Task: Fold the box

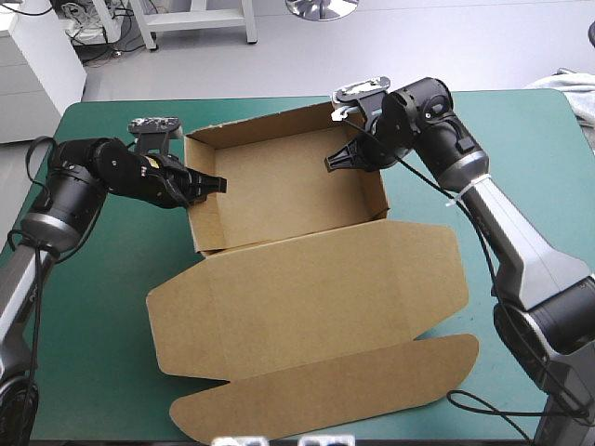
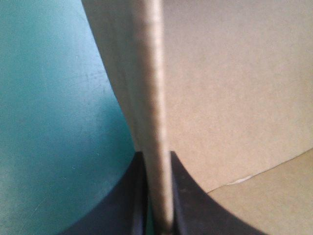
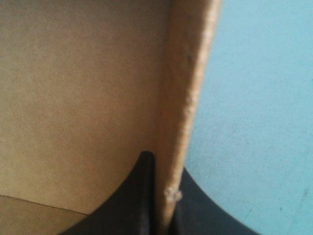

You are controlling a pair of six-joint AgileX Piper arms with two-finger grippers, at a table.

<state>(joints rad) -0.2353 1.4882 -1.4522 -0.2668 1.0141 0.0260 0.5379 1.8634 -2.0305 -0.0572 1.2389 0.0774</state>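
The box is held up over mid-table. Nearest the front edge is its rounded tuck flap, flat on the teal-green cover. Just beyond that the broad lid panel slopes up to the tray, its side flaps spread out. Farther back the box hangs from both pincers as an open tray with its walls raised.

The left pincer comes in from the table's left side and is clamped on the tray's left wall, about midway along it. In its wrist view the black fingers are all but closed, with the wall's edge running up between them, the cover on one side and the tray's inside on the other.

The right pincer grips the right wall toward its far end in the same way, its fingers pinching the brown board. The far wall stands upright beyond both.
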